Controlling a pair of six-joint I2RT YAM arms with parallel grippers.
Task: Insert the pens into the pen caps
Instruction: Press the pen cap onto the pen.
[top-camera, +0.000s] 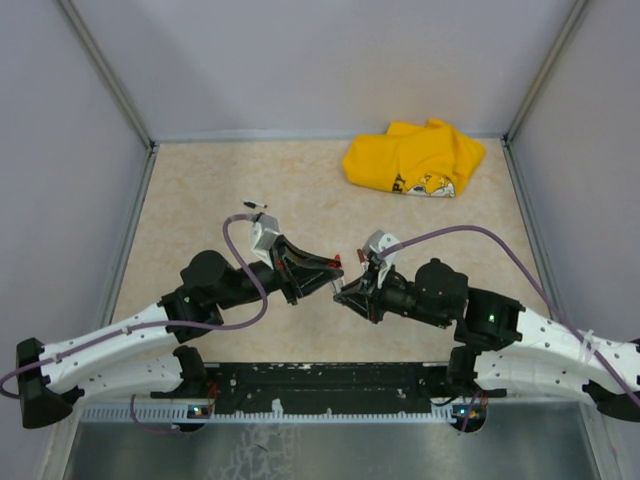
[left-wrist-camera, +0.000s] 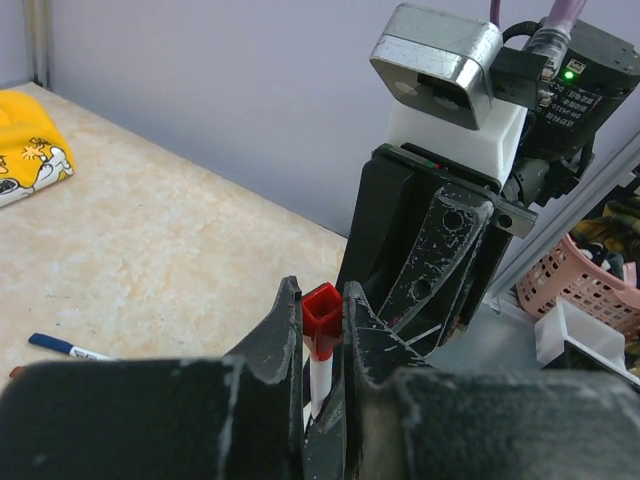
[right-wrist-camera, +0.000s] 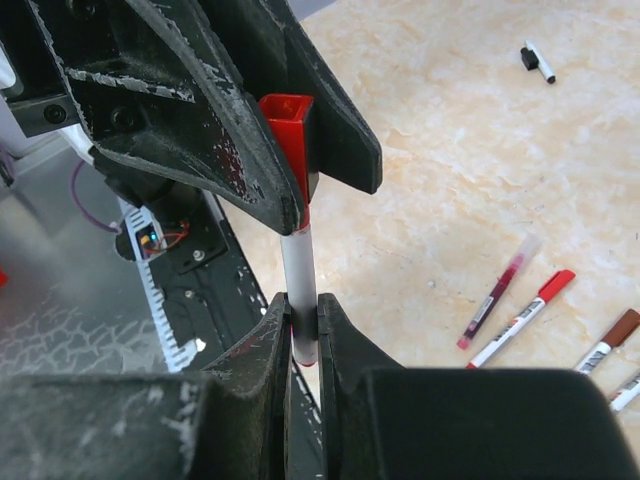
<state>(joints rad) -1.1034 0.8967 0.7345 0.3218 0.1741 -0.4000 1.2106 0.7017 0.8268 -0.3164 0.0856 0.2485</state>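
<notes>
Nose to nose mid-air so the left gripper (left-wrist-camera: 322, 318), clamped on the red cap (right-wrist-camera: 287, 120), lines up with the pen (right-wrist-camera: 298, 265) pinched in the right gripper (right-wrist-camera: 303, 325), can't tell if it's fully seated yet though.

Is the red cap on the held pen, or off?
On: the red cap covers the white pen's upper end, barrel running straight into it.

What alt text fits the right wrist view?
The right gripper clamps the lower end of a white-barrelled pen, whose other end runs into a red cap pinched by the left gripper higher in the frame. Several loose pens lie on the beige table to the right.
</notes>
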